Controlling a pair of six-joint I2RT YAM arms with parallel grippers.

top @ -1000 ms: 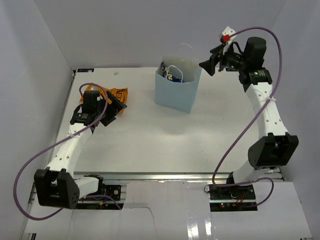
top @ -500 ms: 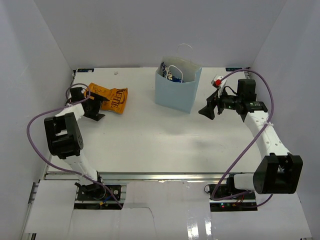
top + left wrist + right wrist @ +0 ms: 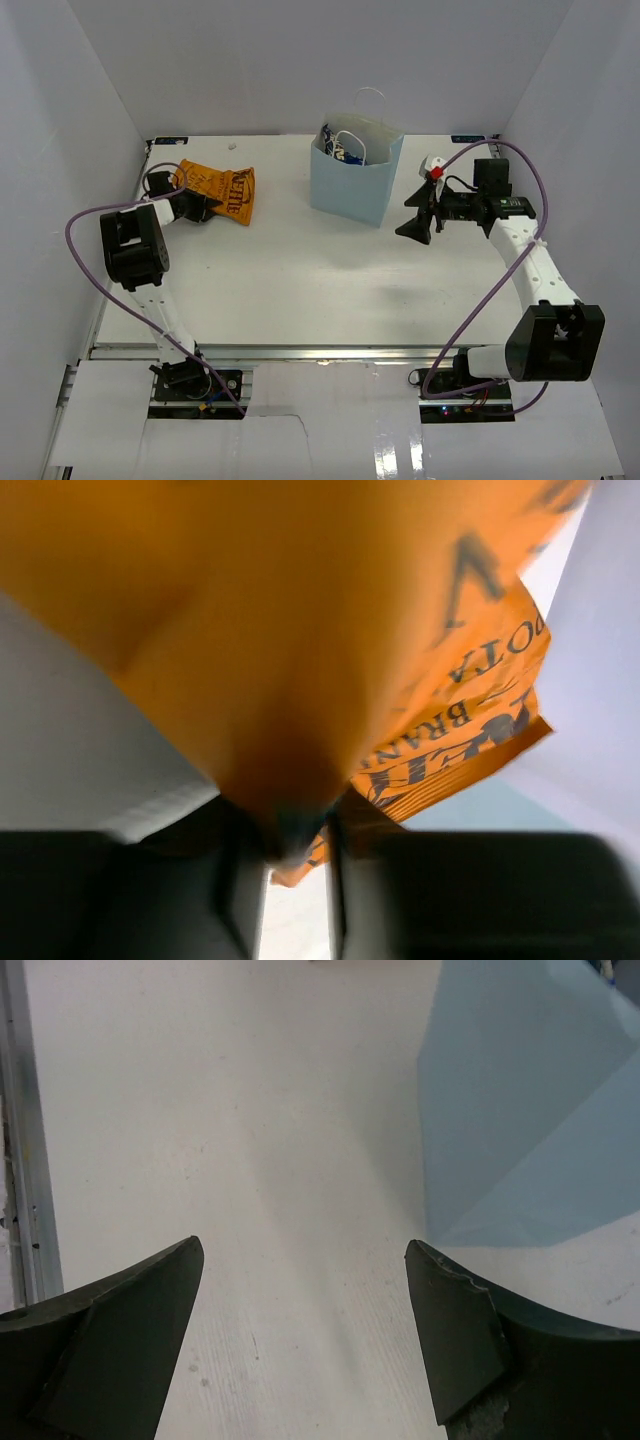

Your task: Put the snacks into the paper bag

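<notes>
Pinching orange chip bag (image 3: 228,190); left tool (image 3: 196,206)

The only readable print is on the orange chip bag (image 3: 225,190), which lies toward ten o'clock on the table (image 3: 300,270). From above, big dark capitals run across its face. They are too small to spell out surely, though the last letters look like "TTLE". In the left wrist view the bag fills about half the frame. Near its three o'clock edge dark capitals read "POTA", cut off, with "BRA" on the next line, also cut off. Heavier dark lettering beside these is creased and unreadable. The packets (image 3: 345,148) inside the paper bag (image 3: 350,195), at twelve o'clock, carry blue print too small to read.
</notes>
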